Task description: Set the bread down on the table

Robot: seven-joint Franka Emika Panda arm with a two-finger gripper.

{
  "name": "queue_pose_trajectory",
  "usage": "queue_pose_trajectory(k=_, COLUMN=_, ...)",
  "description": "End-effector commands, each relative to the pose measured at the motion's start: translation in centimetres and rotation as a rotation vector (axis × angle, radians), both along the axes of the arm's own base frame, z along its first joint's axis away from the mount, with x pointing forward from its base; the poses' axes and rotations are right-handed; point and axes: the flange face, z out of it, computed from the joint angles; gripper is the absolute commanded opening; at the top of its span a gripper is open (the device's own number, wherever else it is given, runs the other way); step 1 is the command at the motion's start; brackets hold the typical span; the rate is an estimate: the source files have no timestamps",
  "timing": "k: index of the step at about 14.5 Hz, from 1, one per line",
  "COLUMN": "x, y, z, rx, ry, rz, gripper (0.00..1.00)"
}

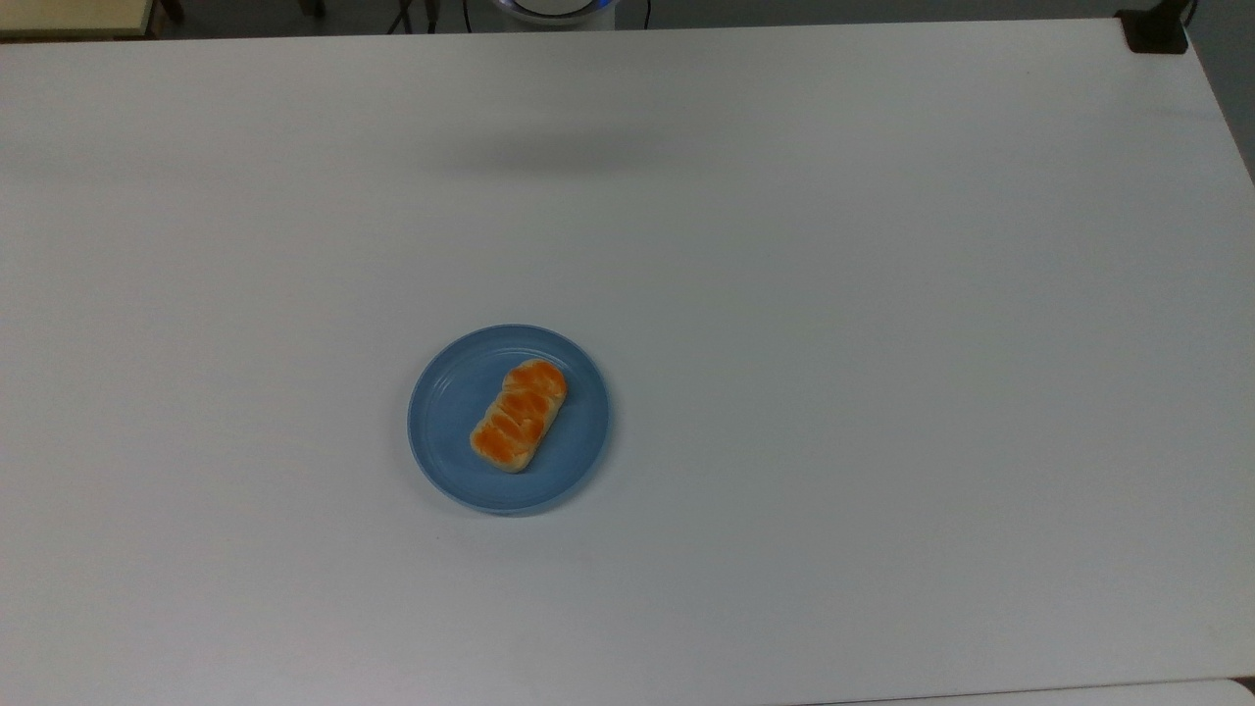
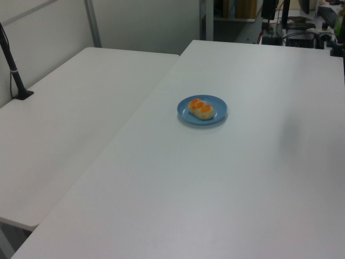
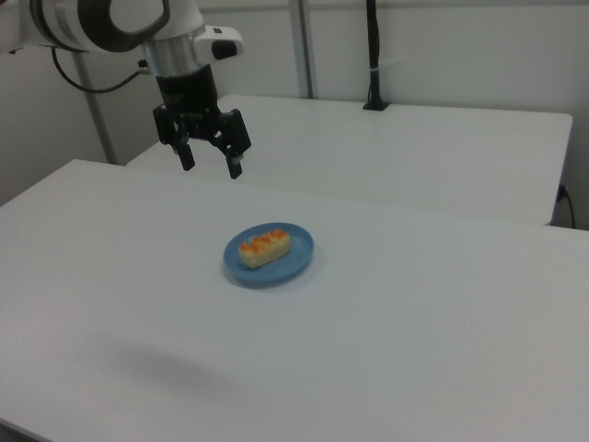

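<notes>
— Where is the bread [image 1: 519,416]?

— On the blue plate [image 1: 446,407], a little off the plate's middle toward the top view's right. The plate sits flat on the white worktop [image 1: 882,343], left of centre in the top view. Nothing touches the bread but the plate.

— Which way does it point?

— It lies flat, glossy orange top up. In the top view its long axis runs on a diagonal, from lower left to upper right, with the scored segments crossing it. In the right view the bread [image 3: 264,248] lies nearly across the picture, its right end slightly higher; in the left view the bread [image 2: 201,108] tilts down toward the left view's right.

— And the arm?

— In the right view the arm [image 3: 110,23] comes in from the upper left, its white wrist turned straight down, so the black gripper [image 3: 210,164] points at the worktop. It hangs in the air well above the surface — up and to the right view's left of the plate, clear of both plate and bread.

— Fingers?

— Spread apart, nothing between them.

— Anything else around?

— A second white table [image 3: 414,152] stands beyond the worktop in the right view, with a black post [image 3: 373,55] rising from its far edge. A soft shadow [image 1: 559,157] lies on the worktop near the top view's upper edge.
</notes>
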Motion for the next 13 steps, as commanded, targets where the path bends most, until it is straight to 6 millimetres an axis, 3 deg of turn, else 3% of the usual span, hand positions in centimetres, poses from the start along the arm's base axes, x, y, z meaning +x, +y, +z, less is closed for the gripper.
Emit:
queue_pose_trajectory(k=1, x=0.4, y=0.5, z=-0.7, rx=0.000, ry=-0.011, rz=-0.021, gripper=1.00)
queue_pose_trajectory(k=9, x=0.7, y=0.0, z=-0.5, rx=0.013, ry=-0.020, rz=-0.027, gripper=1.00)
queue_pose_trajectory(k=13, x=2.1, y=0.2, z=-1.1, rx=0.001, ry=-0.039, rz=-0.033, gripper=1.00)
